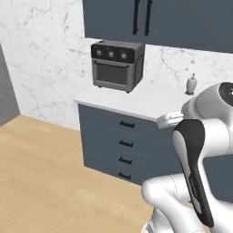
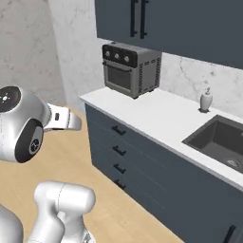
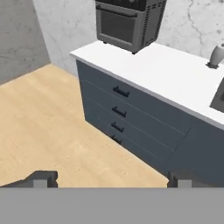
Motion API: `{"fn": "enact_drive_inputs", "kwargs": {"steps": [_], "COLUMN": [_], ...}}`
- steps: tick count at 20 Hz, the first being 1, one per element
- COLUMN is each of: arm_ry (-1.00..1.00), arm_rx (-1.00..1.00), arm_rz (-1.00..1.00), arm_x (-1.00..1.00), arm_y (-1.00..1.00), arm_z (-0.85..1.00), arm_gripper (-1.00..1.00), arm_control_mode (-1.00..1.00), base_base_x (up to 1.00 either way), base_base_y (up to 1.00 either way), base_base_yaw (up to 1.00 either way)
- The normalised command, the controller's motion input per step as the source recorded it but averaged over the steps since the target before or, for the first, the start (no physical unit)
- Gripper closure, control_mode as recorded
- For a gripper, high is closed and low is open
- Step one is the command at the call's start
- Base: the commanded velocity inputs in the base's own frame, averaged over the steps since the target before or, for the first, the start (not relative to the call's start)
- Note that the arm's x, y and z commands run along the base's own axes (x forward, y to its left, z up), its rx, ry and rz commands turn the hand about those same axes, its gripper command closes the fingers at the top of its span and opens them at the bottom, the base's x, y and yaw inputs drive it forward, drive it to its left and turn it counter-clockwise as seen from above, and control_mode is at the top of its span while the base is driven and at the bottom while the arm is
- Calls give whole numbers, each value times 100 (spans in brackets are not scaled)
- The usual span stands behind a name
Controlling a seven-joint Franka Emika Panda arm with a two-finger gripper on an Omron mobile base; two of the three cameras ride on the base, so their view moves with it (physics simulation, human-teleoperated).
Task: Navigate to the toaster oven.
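The toaster oven (image 1: pixel 116 65) stood at the far left end of the white counter (image 1: pixel 150 101), against the marbled wall and just under the dark upper cabinets (image 1: pixel 182 20). It was a boxy grey metal unit with a dark top panel carrying round knobs, a glass-windowed door with a bar handle, and vented side walls visible in the right base view (image 2: pixel 131 69).

Judging from these views, the base was near but still off to one side, with bare wooden floor (image 1: pixel 45 173) between it and the drawers (image 1: pixel 125 143). Doing the step well would probably mean closing in until the oven sat squarely ahead, stopping short of the drawer fronts and keeping the folded arm from swinging into the counter edge.

The gripper (image 3: pixel 111 179) hung above the floor, its two dark tips set wide apart at the bottom of the hand view, holding nothing.

Further along the counter, a small pale soap dispenser (image 2: pixel 206 100) stood beside a dark recessed sink (image 2: pixel 220 140). The drawer fronts were matte blue-grey with short black pulls; the floor showed a light plank grain.
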Motion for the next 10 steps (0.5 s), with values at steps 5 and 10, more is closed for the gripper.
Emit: {"fn": "enact_drive_inputs", "kwargs": {"steps": [5,10], "arm_ry": [0,0], "arm_rx": [0,0], "arm_rz": [0,0], "arm_x": [0,0], "arm_y": [0,0], "arm_z": [0,0], "arm_gripper": [-100,-100], "arm_control_mode": [100,100], "base_base_x": [100,100], "base_base_y": [100,100], "base_base_yaw": [-39,-42]}}
